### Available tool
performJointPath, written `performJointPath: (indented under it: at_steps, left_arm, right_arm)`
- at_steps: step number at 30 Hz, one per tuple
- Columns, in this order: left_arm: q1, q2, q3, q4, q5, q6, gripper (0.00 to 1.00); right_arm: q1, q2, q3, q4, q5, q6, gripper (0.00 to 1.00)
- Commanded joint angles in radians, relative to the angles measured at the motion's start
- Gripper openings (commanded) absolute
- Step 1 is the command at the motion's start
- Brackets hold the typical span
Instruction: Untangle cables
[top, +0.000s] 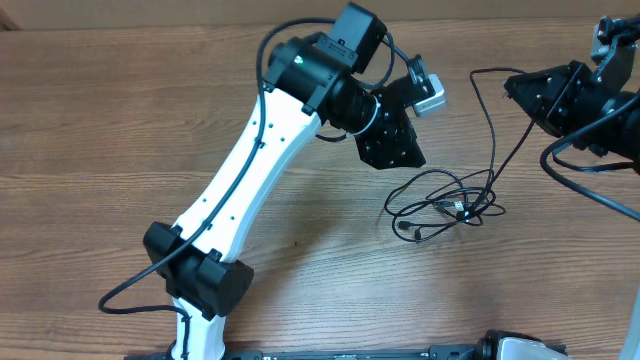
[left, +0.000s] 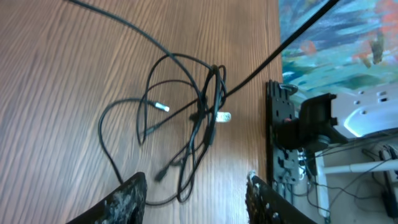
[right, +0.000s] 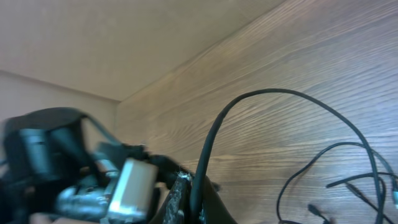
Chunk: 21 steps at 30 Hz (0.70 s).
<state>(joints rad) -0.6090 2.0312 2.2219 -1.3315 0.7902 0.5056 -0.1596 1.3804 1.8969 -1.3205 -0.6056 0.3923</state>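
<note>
Wood table. The left gripper hovers unclenched, nothing held, off to the left of the cables, a loose knot hanging in the air with a silver plug in it. Farther out, one strand arcs off the knot into the right gripper, which is clenched on it. Step: pulling apart, barely begun by my read. Next the left probably needs to pinch a loop while the right draws away.

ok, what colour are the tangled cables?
Black cables, with a couple of silver plug tips; best seen in left wrist view.
</note>
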Motion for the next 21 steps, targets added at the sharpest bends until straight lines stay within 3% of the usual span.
performJointPath:
  at_steps: [1,6,12,16,21]
  left_arm:
    - [-0.041,0.009,-0.104,0.078,0.064,0.038,0.52]
    - [-0.075,0.009,-0.218,0.206,0.183,0.027,0.54]
    - [-0.097,0.010,-0.336,0.463,0.185,-0.170,0.54]
    - [-0.115,0.010,-0.381,0.568,0.114,-0.255,0.54]
    - [-0.148,0.010,-0.410,0.585,0.008,-0.276,0.52]
  right_arm:
    - [-0.017,0.019,0.018,0.005,-0.071,-0.027,0.04]
    - [-0.017,0.024,0.018,0.005,-0.071,-0.030,0.04]
    - [-0.017,0.024,0.018,0.005,-0.071,-0.030,0.04]
    - [-0.017,0.024,0.018,0.005,-0.071,-0.030,0.04]
    - [-0.017,0.024,0.018,0.005,-0.071,-0.030,0.04]
